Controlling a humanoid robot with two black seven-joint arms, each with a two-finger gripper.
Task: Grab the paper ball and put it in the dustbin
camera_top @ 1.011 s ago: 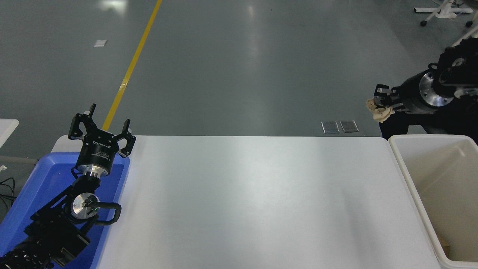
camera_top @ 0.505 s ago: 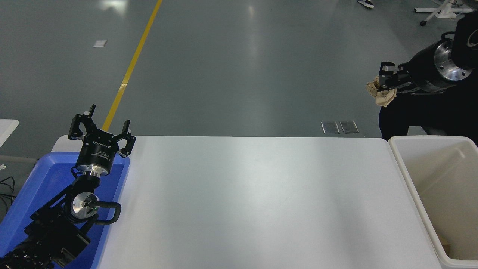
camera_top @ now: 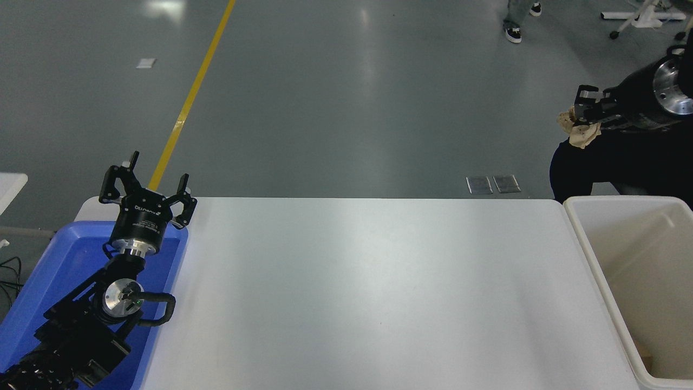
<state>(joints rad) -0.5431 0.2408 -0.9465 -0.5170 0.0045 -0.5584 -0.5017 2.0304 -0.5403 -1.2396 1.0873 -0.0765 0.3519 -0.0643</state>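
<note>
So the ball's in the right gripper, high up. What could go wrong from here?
1. The right gripper holds the paper ball in the picture above the table's far right corner, apparently not over the dustbin; released now, it could miss the bin.
2. Much of the paper hangs below the fingers, so the grip looks partial and the ball might slip mid-swing.
3. A person's feet show at the far side; keep the arm's swing clear.

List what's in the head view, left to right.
blue tray → left gripper, open, parked → white table → paper ball in the raised right gripper → dustbin.
</note>
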